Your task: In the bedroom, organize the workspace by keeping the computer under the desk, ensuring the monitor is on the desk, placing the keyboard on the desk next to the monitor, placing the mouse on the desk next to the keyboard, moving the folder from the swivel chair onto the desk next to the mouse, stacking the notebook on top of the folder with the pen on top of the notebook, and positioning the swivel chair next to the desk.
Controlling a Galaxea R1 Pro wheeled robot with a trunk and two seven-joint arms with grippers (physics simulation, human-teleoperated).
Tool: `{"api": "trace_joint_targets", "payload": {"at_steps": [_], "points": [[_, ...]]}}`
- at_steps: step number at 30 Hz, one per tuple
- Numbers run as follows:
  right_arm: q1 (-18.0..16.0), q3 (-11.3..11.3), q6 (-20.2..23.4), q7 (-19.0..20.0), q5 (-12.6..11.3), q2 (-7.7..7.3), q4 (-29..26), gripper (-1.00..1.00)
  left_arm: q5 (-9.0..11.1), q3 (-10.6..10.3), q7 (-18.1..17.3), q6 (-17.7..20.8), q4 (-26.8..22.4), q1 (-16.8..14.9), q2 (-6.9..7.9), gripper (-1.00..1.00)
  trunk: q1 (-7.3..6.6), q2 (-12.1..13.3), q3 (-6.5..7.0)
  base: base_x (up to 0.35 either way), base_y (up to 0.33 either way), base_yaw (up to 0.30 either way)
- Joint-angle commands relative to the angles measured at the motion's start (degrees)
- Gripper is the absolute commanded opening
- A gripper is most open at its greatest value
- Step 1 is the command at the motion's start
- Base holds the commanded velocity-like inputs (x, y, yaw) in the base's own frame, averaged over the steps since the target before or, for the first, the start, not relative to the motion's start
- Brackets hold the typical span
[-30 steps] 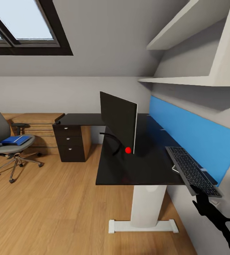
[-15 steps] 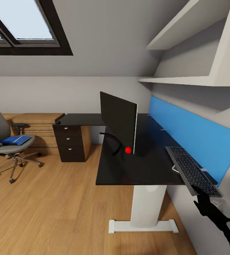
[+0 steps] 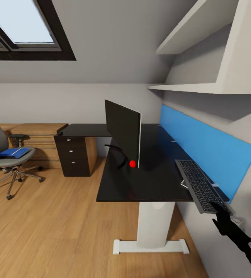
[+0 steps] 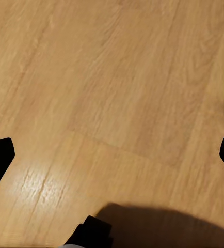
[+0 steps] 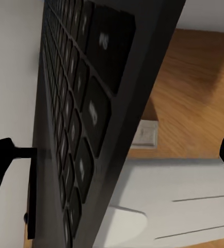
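The right tool (image 3: 220, 210) stands open around the near end of the keyboard, not gripping it, and the keyboard (image 3: 200, 185) rests tilted with much of its length over the right-hand part of the tabletop (image 3: 148, 185), close to the blue wall panel (image 3: 202, 150). The monitor (image 3: 123, 133) stands on the tabletop, turned edge-on to the head camera, well apart from the keyboard. Far to the left, the swivel chair (image 3: 4, 154) carries the folder (image 3: 11, 153) on its seat, near the light-wood drawer chest (image 3: 36, 135) and the black drawer unit (image 3: 73, 156). The left tool (image 4: 112, 155) hangs over bare floor (image 4: 112, 77) with its fingers spread wide and nothing between them. The chief risk, as I judge it, lies in the grip to come: if held by one end only, the long keyboard may pivot or slip in the jaws, and letting go while it is tilted could drop it off the near edge or knock it against the wall panel. Sliding it toward the monitor might also nudge the thin foot.
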Motion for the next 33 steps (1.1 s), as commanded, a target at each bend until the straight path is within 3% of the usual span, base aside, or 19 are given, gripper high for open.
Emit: {"api": "trace_joint_targets", "payload": {"at_steps": [1,6,7,23,28,33], "points": [[-0.04,-0.14,0.36,0.11,-0.25,-0.01,0.04,1.00,0.52,-0.49,0.30,-0.29,0.01,-0.05,0.02,1.00,-0.01,-0.03,-0.06,0.000,-0.068,0.000],[-0.02,-0.14,0.36,0.13,-0.23,-0.03,0.04,1.00,0.52,-0.49,0.30,-0.32,0.07,-0.05,0.02,1.00,-0.01,-0.03,-0.06,0.000,-0.015,0.000],[-0.03,-0.14,0.36,0.13,-0.23,-0.03,0.04,-1.00,0.52,-0.49,0.30,-0.32,0.08,-0.05,0.02,1.00,-0.01,-0.03,-0.06,0.000,-0.005,0.000],[-0.04,-0.06,0.27,0.33,-0.22,-0.04,0.02,-1.00,0.52,-0.49,0.30,-0.32,0.11,-0.05,0.02,1.00,-0.01,-0.03,-0.06,0.000,0.000,0.000],[-0.04,0.08,0.11,0.40,-0.28,0.03,-0.55,-1.00,0.52,-0.49,0.30,-0.32,0.11,-0.05,0.02,1.00,-1.10,1.98,0.84,0.000,0.000,0.000],[0.06,0.19,0.02,0.40,-0.21,0.36,-4.84,-1.00,0.52,-0.49,0.30,-0.32,0.11,-0.05,0.02,1.00,-2.20,3.98,1.74,0.000,0.000,0.000]]}}
